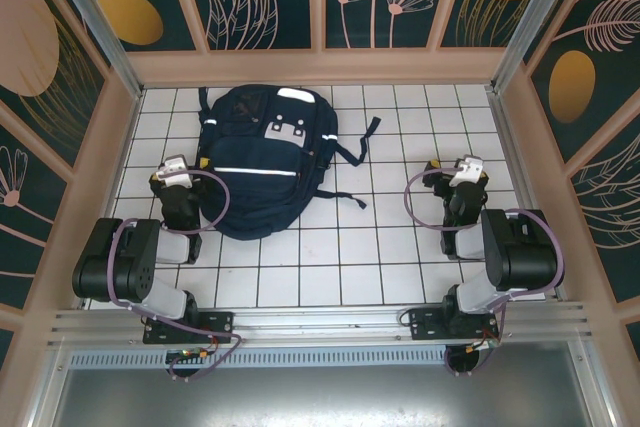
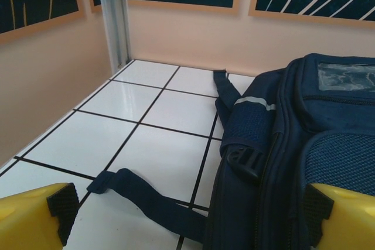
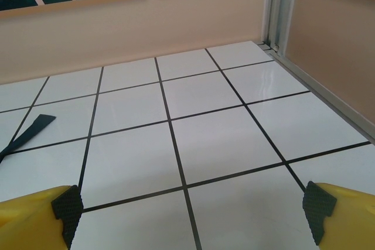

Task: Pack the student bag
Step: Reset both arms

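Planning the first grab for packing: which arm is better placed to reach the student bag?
Left, probably. The left claw is open right beside the student bag, its side pocket just ahead. The right claw, also open, faces bare tiles with one strap end aside.

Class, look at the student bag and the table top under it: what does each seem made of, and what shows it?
Student bag: likely matte navy woven fabric, given stitched seams, mesh panels and limp straps. Table top: glossy white tiles or tile-printed board, given reflections and dark grid lines; which is unclear.
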You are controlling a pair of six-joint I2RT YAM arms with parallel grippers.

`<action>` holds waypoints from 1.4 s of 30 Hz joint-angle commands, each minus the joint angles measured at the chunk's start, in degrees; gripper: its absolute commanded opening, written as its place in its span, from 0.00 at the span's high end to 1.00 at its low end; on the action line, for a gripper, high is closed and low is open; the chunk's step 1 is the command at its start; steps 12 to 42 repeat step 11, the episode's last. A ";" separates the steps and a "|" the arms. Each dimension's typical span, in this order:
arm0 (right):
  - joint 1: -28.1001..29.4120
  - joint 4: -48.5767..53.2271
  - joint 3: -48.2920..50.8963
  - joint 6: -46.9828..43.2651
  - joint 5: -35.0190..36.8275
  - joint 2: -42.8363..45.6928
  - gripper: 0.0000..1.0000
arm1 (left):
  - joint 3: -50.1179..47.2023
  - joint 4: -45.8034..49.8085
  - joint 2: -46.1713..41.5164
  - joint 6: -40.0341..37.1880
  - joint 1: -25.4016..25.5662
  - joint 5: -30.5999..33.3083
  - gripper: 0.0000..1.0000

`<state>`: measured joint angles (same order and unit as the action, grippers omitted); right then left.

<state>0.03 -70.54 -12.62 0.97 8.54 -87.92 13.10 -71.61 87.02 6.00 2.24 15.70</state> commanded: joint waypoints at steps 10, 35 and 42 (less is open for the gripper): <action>-0.36 -2.71 0.21 1.14 -1.16 -0.23 0.01 | -0.44 -3.09 0.00 -0.90 -0.35 -1.10 0.01; -0.33 -2.76 0.23 1.14 -1.16 -0.18 0.01 | -0.43 -3.14 0.09 -0.89 -0.31 -1.06 0.01; -0.33 -2.76 0.23 1.14 -1.16 -0.18 0.01 | -0.43 -3.14 0.09 -0.89 -0.31 -1.06 0.01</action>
